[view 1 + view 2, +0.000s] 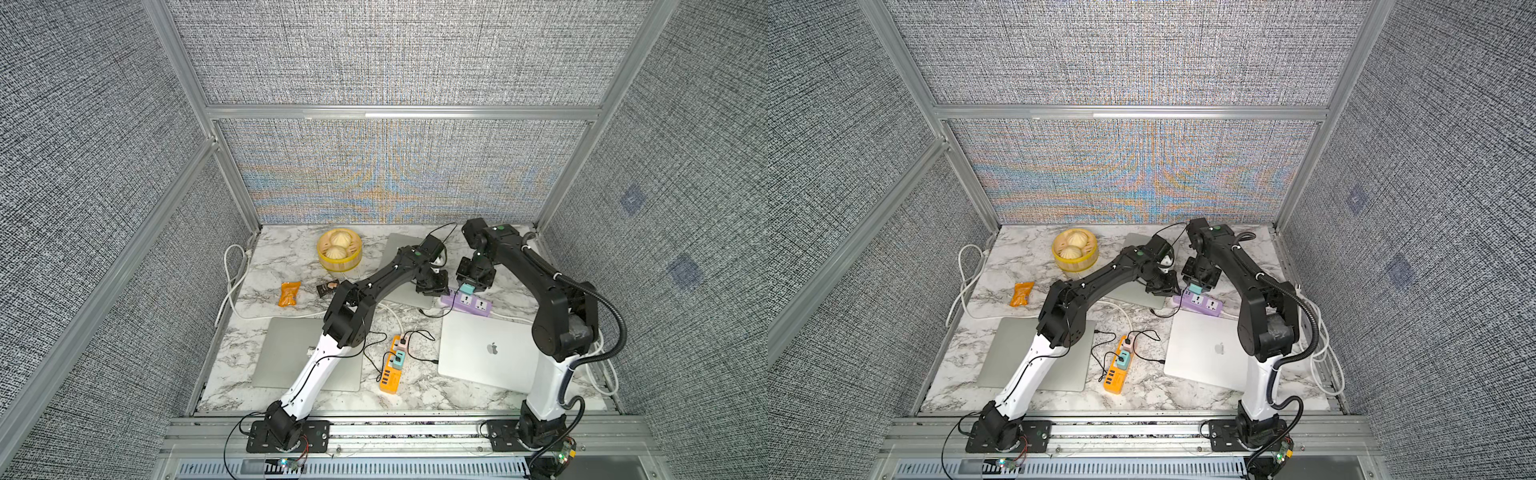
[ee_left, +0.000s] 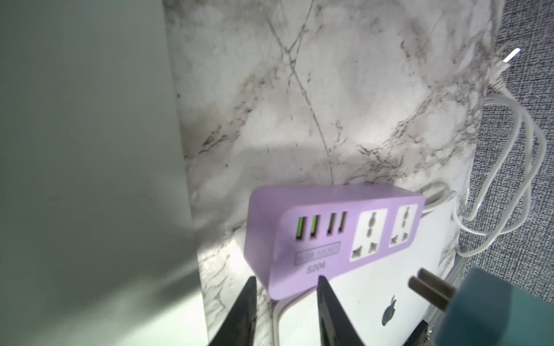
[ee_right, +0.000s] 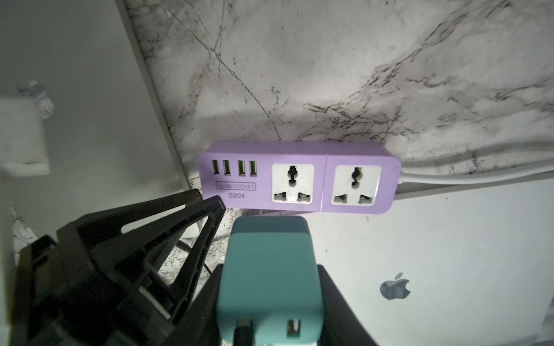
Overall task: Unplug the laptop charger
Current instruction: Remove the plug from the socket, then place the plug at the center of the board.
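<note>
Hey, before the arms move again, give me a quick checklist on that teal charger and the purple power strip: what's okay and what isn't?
1. Charger out: ok, both prongs of the teal charger hang bare, clear of the purple power strip.
2. Grip: ok, the right hand is shut on the charger's sides.
3. Sockets: ok, both sockets are empty.
4. Strip steadied: cannot tell; the left hand has its fingers astride the strip's USB end.
5. Cable slack: cannot tell; a black cable is plugged into the charger, its run unclear.
</note>
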